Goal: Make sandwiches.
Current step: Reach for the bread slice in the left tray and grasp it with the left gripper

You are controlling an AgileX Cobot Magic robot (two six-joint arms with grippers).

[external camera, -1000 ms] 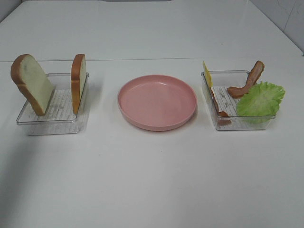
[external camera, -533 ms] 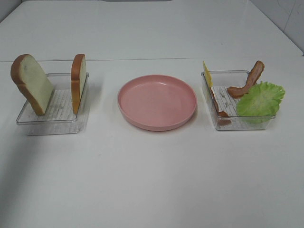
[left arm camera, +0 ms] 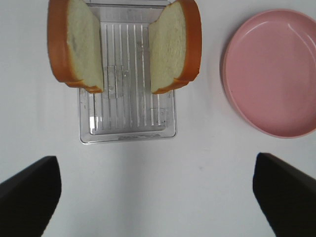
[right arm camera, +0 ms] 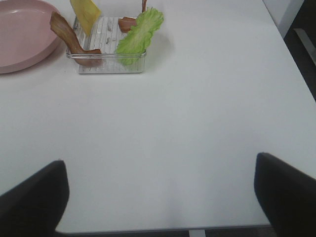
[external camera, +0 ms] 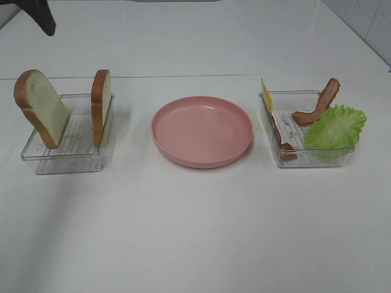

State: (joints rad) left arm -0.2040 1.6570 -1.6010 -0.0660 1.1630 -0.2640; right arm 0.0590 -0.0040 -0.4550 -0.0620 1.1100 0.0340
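Note:
Two white bread slices with brown crust [external camera: 41, 108] [external camera: 101, 104] stand on edge in a clear tray [external camera: 67, 160] on the left. A clear tray [external camera: 311, 160] on the right holds a yellow cheese slice [external camera: 266, 94], bacon strips [external camera: 319, 105] [external camera: 282, 141] and a green lettuce leaf [external camera: 336, 127]. My left gripper [left arm camera: 155, 165] is open and empty, high above the bread [left arm camera: 74, 44] [left arm camera: 175, 47]. My right gripper [right arm camera: 160, 163] is open and empty, well back from the lettuce [right arm camera: 140, 32] and cheese [right arm camera: 85, 12]. Nothing is stacked.
An empty pink plate [external camera: 201, 130] sits between the two trays on the white table. A dark part of the left arm [external camera: 40, 15] shows at the top left corner. The table's right edge [right arm camera: 291, 54] lies near the right tray.
A dark part of the left arm has come into the top left corner of the exterior view. The bread, fillings and plate have not moved.

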